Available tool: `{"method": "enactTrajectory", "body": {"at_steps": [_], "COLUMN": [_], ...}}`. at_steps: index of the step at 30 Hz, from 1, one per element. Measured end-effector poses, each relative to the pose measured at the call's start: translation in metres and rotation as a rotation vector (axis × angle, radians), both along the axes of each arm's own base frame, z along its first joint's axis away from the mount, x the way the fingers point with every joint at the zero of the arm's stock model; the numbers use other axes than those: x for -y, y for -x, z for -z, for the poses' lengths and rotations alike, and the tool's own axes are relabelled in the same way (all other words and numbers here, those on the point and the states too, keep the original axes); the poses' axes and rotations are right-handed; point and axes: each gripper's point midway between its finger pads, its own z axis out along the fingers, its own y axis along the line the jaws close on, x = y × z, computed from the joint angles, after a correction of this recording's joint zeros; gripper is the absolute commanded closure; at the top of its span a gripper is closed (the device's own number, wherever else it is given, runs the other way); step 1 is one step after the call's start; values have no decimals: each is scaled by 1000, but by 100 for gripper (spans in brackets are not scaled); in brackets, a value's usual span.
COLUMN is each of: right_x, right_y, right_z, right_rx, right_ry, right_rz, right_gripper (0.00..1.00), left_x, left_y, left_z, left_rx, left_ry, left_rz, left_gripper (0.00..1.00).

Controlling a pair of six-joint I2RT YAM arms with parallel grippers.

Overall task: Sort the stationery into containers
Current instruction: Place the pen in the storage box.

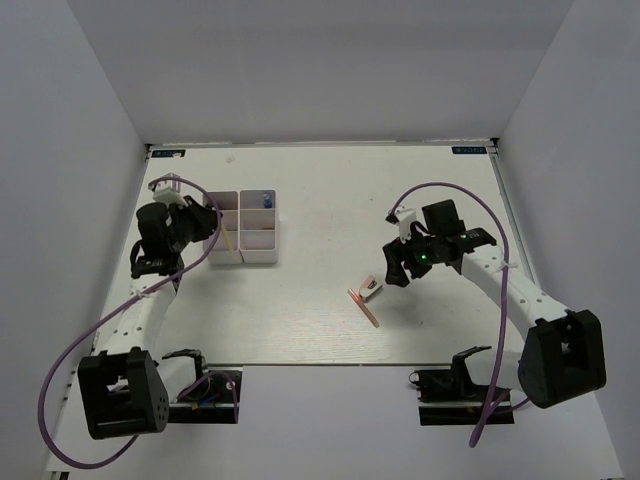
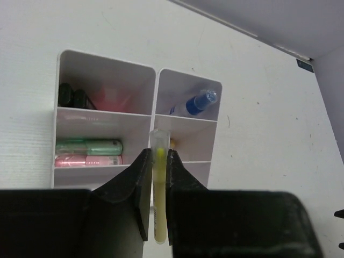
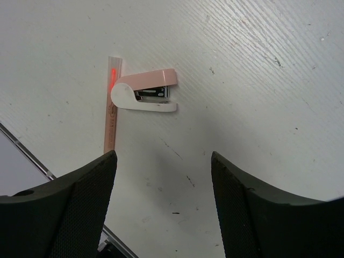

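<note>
The white organizer box (image 1: pixel 260 257) stands at the table's left, its compartments open-topped (image 2: pixel 107 121). My left gripper (image 1: pixel 216 226) hovers over it, shut on a yellowish stick (image 2: pixel 159 183) that points toward the middle compartments. Inside lie black-capped highlighters (image 2: pixel 72 97), a pale green tube (image 2: pixel 88 147), a pink tube (image 2: pixel 88 160) and a clear blue-capped tube (image 2: pixel 198 102). My right gripper (image 1: pixel 396 268) stands open just above the table, nothing between its fingers. Ahead of it lie a small pink-and-white stapler (image 3: pixel 145 97) and a pink stick (image 3: pixel 112 113), touching each other.
The stapler (image 1: pixel 372 288) and pink stick (image 1: pixel 364 306) lie right of the table's centre, some way back from the front edge. A metal rail (image 3: pixel 32 158) runs along that edge. White walls enclose the table on three sides.
</note>
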Motion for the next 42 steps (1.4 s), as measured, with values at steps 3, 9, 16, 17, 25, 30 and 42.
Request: {"method": "enactTrajectory", "body": {"at_steps": [3, 9, 16, 17, 25, 30, 42], "right_x": [0, 0, -1, -2, -2, -3, -3], "right_y": [1, 2, 4, 5, 6, 6, 7], "right_z": [2, 5, 8, 8, 10, 10, 10], "right_rx": [-9, -25, -45, -49, -60, -62, -66], "right_ry": [0, 4, 0, -1, -4, -6, -9], "right_rz": [-2, -2, -8, -9, -13, -14, -16], "right_gripper": [27, 27, 27, 27, 27, 27, 27], "left_x": [3, 4, -12, -16, -39, -47, -33], "left_y": [-3, -2, 9, 8, 1, -2, -12], "left_z": [-5, 5, 39, 36, 13, 10, 23], "left_rx": [62, 139, 134, 146, 226, 239, 227], "left_ry": [1, -26, -98, -104, -114, -119, -162], "left_rz": [24, 26, -102, -127, -272, -336, -366], "left_gripper": [100, 100, 100, 100, 100, 100, 100]}}
